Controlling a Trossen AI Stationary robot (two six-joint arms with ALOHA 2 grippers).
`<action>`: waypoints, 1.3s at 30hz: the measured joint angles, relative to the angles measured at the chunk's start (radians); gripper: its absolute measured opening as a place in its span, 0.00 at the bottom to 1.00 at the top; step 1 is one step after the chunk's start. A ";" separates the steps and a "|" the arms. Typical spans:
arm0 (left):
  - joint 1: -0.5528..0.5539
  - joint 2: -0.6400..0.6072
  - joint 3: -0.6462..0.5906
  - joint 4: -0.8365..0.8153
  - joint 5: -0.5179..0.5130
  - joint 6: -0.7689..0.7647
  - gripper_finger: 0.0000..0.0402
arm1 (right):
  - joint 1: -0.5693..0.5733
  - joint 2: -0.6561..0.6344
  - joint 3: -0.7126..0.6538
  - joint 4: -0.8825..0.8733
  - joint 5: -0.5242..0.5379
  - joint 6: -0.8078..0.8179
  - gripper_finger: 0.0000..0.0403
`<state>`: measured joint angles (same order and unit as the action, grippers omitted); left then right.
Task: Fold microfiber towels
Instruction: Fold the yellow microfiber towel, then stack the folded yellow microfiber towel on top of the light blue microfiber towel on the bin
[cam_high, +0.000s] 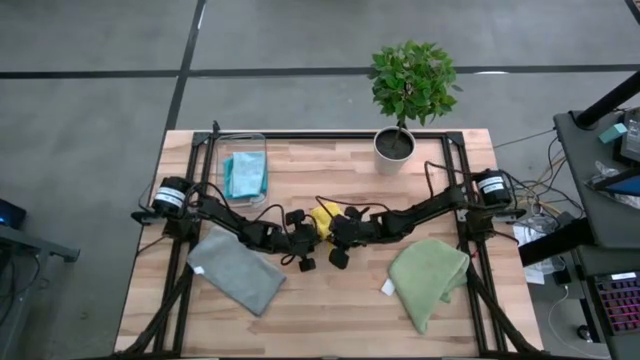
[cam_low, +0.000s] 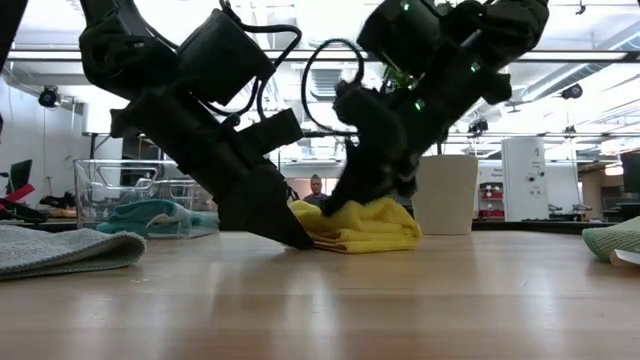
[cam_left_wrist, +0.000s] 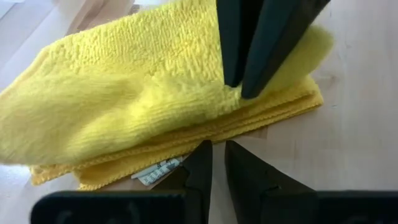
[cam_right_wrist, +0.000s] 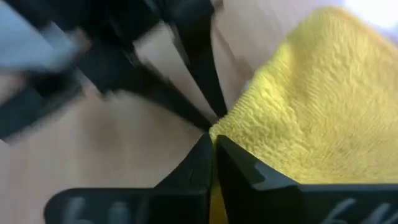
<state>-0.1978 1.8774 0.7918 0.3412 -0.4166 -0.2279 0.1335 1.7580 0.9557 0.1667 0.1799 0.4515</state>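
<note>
Left end effector (cam_left_wrist: 217, 163): fingers pressed nearly together, tips at the folded yellow towel's (cam_left_wrist: 155, 106) edge, table (cam_high: 330, 310) centre. Right end effector (cam_right_wrist: 213, 155): fingers pressed together, pinching the same towel's upper layer near the same edge. Grey towel (cam_high: 236, 268): near left edge. Olive green towel (cam_high: 428, 278): near right edge. Teal towel (cam_high: 244, 175): in clear bin (cam_high: 262, 142), far-left corner.

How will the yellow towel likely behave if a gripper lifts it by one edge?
Probably floppy: the yellow towel lies in soft, bulging folded layers, so they would likely sag open. Its looped pile looks grippy, so slipping seems unlikely. It probably weighs little.
</note>
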 joint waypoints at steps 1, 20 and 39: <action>0.000 0.000 0.000 0.000 0.000 0.000 0.08 | 0.000 0.000 0.003 0.012 0.000 0.005 0.03; -0.002 -0.072 -0.002 -0.108 0.024 0.009 0.08 | 0.006 0.118 0.021 0.067 -0.022 0.064 0.04; 0.051 -0.228 -0.001 -0.096 -0.056 0.158 0.08 | 0.011 -0.095 -0.003 -0.050 -0.079 -0.099 0.31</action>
<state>-0.1467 1.6492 0.7911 0.2452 -0.4723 -0.0701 0.1444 1.6632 0.9526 0.1162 0.1007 0.3529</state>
